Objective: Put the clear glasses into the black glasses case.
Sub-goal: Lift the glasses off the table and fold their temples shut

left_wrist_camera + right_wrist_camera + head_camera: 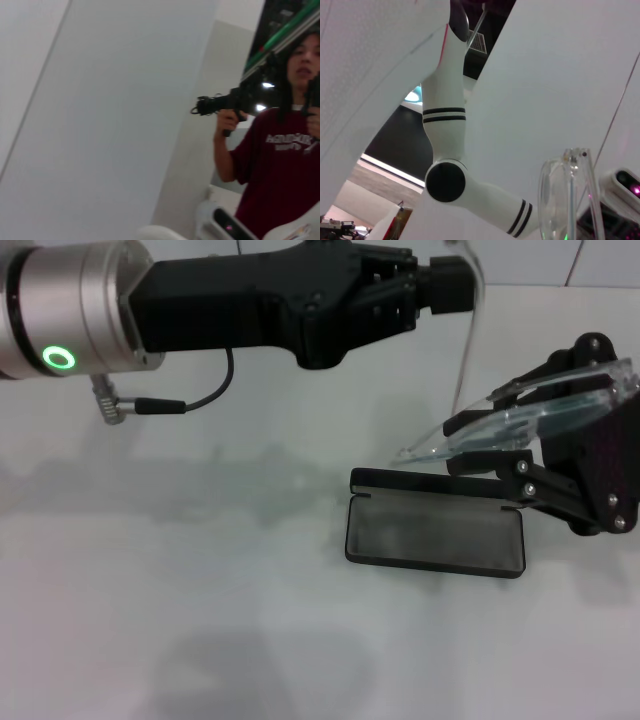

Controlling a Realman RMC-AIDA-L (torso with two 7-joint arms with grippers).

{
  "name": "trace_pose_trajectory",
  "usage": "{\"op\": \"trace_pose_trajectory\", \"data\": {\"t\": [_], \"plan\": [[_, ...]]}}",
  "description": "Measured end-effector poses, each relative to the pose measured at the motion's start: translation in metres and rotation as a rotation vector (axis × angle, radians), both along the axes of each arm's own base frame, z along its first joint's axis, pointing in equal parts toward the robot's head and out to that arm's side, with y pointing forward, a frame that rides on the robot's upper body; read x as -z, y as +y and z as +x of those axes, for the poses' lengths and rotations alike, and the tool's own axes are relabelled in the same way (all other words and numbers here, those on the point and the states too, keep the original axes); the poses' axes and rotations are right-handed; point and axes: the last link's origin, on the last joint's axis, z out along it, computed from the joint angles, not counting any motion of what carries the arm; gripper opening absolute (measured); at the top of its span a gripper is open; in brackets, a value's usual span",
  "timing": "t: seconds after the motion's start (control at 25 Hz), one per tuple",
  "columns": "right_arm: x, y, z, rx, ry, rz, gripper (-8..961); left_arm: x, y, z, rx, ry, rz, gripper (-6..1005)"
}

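**Both grippers on the glasses, above the open case**

Right gripper (560,425) at right, fingers clamped on the lens front of the clear glasses (530,420), holding them tilted in the air just over the far right end of the black glasses case (436,533). Left gripper (450,285) reaches in from the far left, closed on the tip of one glasses arm. Case lies open on the white table (200,620), grey lining up. Right wrist view shows a lens (560,200) edge-on.

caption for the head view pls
Both end effectors, left and right, hold the glasses above the open case.
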Motion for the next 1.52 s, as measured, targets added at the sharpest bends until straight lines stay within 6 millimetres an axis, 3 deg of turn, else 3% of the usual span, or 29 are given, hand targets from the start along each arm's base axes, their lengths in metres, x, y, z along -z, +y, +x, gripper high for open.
{"op": "trace_pose_trajectory", "data": {"t": [0.28, 0.72, 1.12, 1.52], "plan": [[0.001, 0.0, 0.0, 0.003, -0.001, -0.001, 136, -0.003, -0.005, 0.001, 0.032, -0.024, -0.018, 55], [0.001, -0.006, 0.001, -0.017, 0.009, -0.027, 137, -0.009, 0.009, -0.02, -0.088, -0.019, 0.094, 56], [0.008, 0.0, 0.005, 0.041, -0.001, -0.031, 137, 0.01, -0.011, 0.009, 0.028, -0.074, -0.026, 56], [0.007, 0.0, 0.008, 0.062, 0.0, -0.022, 138, 0.012, -0.014, 0.009, 0.042, -0.068, -0.045, 57]]}}
